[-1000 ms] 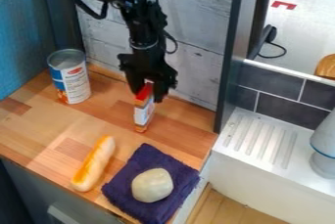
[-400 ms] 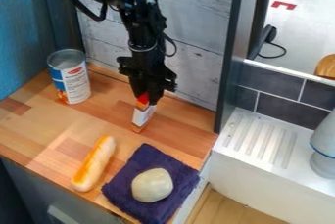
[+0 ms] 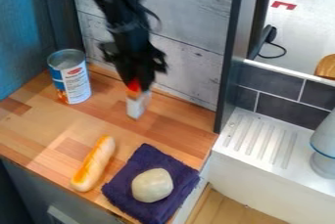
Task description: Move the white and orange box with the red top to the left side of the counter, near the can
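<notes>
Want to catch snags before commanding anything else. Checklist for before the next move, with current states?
1. Small red-topped box held in the tool: ok, gripped at its red end.
2. Box base clear of the wooden counter: cannot tell from this angle.
3. Can upright and apart from the box: ok, it stands to one side.
4. Bread-like loaf apart from the box: ok, it lies nearer the counter's front edge.
5. Purple cloth free of objects: not ok, a pale round item rests on it.
</notes>
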Controlling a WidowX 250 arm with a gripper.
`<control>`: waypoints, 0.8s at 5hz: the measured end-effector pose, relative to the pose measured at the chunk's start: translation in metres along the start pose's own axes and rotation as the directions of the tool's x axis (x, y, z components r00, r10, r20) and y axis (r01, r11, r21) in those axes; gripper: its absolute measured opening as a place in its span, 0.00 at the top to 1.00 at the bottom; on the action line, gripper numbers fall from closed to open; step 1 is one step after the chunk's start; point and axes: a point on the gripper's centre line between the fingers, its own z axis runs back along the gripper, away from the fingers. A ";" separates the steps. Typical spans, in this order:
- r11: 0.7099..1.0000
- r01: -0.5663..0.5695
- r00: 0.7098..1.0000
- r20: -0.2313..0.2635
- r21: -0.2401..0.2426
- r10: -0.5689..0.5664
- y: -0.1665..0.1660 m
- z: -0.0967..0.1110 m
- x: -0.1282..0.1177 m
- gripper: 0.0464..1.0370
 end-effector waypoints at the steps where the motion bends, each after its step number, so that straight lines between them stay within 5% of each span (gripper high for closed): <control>1: 0.995 -0.084 0.995 0.048 -0.054 0.087 0.021 0.023 -0.022 0.67; 4: 0.974 -0.217 0.973 0.063 -0.071 0.222 0.111 0.024 -0.069 0.67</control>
